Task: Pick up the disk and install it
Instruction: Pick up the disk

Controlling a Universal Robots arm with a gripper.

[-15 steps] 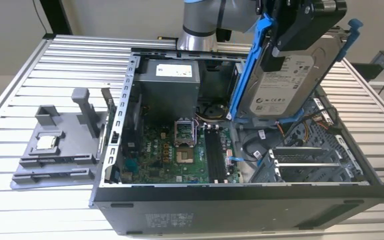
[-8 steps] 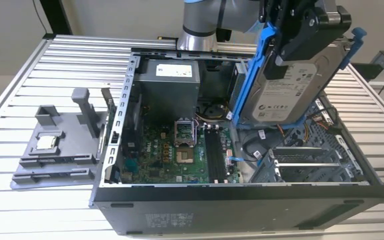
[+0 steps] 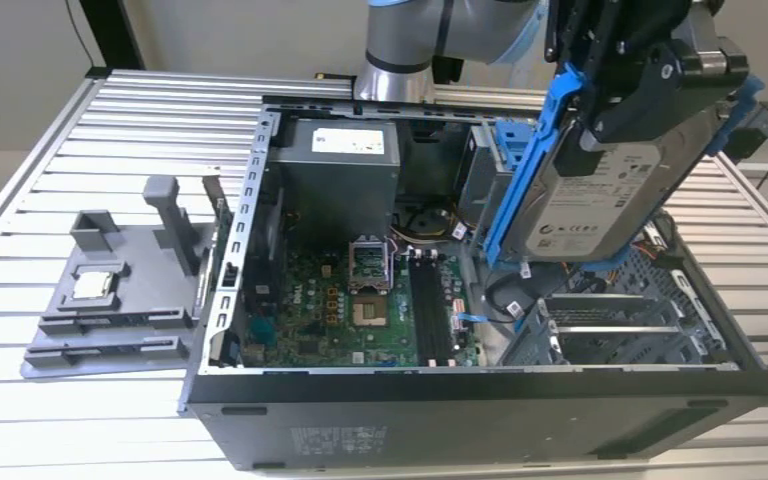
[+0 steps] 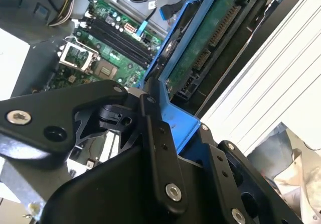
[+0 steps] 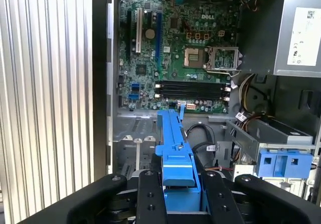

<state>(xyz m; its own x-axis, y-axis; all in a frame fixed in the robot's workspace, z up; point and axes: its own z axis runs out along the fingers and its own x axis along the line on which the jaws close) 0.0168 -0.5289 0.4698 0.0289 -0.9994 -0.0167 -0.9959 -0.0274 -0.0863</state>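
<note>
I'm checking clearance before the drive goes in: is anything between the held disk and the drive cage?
The gripper holds the disk tilted above the open computer case. A black cable loops beside the drive cage below it; nothing else visible lies between.

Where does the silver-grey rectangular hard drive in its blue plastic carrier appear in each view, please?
Exterior view: hard drive tilted above the open case, toward the exterior view's right.
Second wrist view: its green underside in the blue frame.
First wrist view: its blue rail, edge-on.
Shared landmark: green motherboard.
</note>
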